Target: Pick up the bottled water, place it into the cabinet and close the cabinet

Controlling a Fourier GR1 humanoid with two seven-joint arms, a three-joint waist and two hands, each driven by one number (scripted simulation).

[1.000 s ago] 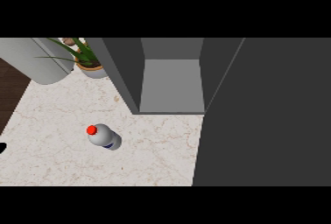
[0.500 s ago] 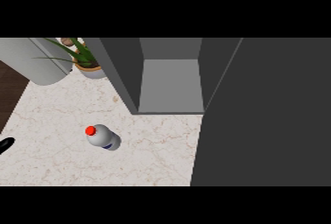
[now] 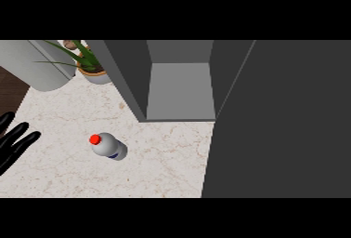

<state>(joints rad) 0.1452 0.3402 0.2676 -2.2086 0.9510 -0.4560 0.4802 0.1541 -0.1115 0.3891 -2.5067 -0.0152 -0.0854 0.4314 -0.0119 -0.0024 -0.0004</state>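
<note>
With my left hand [image 3: 14, 142] spread wide at the counter's [image 3: 61, 172] left edge, I'd approach the bottled water [image 3: 108, 146] sideways, gripping its body below the cap.

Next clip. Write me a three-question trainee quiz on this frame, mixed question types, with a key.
1. True or false: the bottled water stands on the counter, touched by no hand.
2. Which hand shows in the head view? A) the left hand, at the left edge, fingers straight B) the right hand, curled round the bottle C) both hands
3. Fill in: the cabinet behind the bottle is ____ (open/closed).

Key: 1 true; 2 A; 3 open. The potted plant stands to the cabinet's left.
</note>
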